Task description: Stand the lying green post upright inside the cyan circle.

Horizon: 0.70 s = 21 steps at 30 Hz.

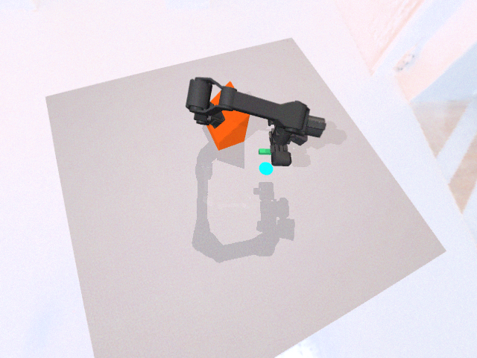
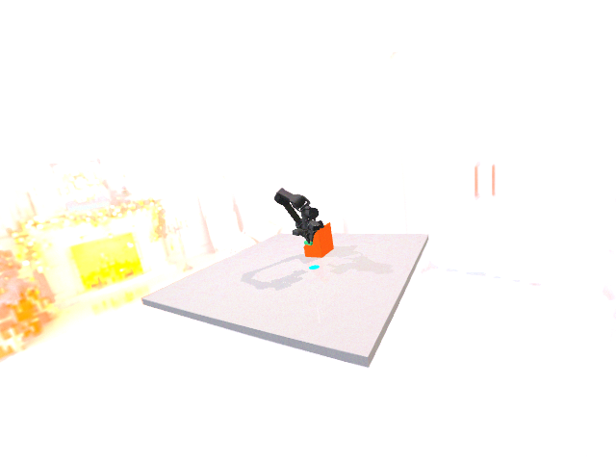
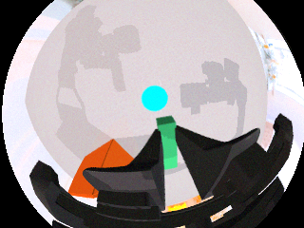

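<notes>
My gripper (image 1: pixel 270 151) (image 2: pixel 310 242) (image 3: pixel 166 131) is shut on the green post (image 1: pixel 264 151) (image 2: pixel 307 243) (image 3: pixel 169 149), held above the table. In the top view the post looks roughly level, one end sticking out to the left of the gripper; the rest is hidden there. In the wrist view it runs between the fingers, with its dark end face beyond the tips. The cyan circle (image 1: pixel 265 168) (image 2: pixel 314 267) (image 3: pixel 155 98) lies flat on the table with nothing standing on it. It shows just past the post's end in the wrist view.
A large orange block (image 1: pixel 231 133) (image 2: pixel 319 244) (image 3: pixel 107 157) with slanted faces stands near the arm, left of the gripper in the top view and at the lower left in the wrist view. The arm's shadows fall across the grey table (image 1: pixel 134 269) (image 2: pixel 298 313).
</notes>
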Each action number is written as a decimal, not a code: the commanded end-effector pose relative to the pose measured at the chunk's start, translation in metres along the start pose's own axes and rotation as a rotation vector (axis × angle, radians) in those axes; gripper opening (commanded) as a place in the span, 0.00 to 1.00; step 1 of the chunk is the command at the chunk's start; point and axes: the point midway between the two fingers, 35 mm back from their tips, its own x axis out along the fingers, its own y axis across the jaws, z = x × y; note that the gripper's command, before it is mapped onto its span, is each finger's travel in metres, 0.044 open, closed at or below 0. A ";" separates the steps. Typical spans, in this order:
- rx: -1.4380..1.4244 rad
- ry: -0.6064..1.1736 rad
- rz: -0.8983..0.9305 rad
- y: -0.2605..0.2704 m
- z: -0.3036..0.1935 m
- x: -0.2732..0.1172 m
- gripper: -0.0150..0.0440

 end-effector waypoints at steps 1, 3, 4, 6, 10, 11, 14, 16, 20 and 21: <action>-0.008 -0.013 0.009 0.000 0.002 0.000 0.29; -0.007 -0.023 0.020 0.001 0.002 0.001 0.29; -0.006 -0.028 0.026 0.001 0.002 0.002 0.29; -0.004 -0.038 0.037 0.001 0.002 0.004 0.29; -0.001 -0.058 0.058 0.002 0.002 0.006 0.29; 0.000 -0.064 0.064 0.002 0.002 0.007 0.29; 0.002 -0.079 0.080 0.003 0.002 0.009 0.29; 0.004 -0.090 0.090 0.003 0.002 0.010 0.29; 0.007 -0.112 0.110 0.004 0.003 0.013 0.29; 0.008 -0.118 0.115 0.004 0.003 0.013 0.29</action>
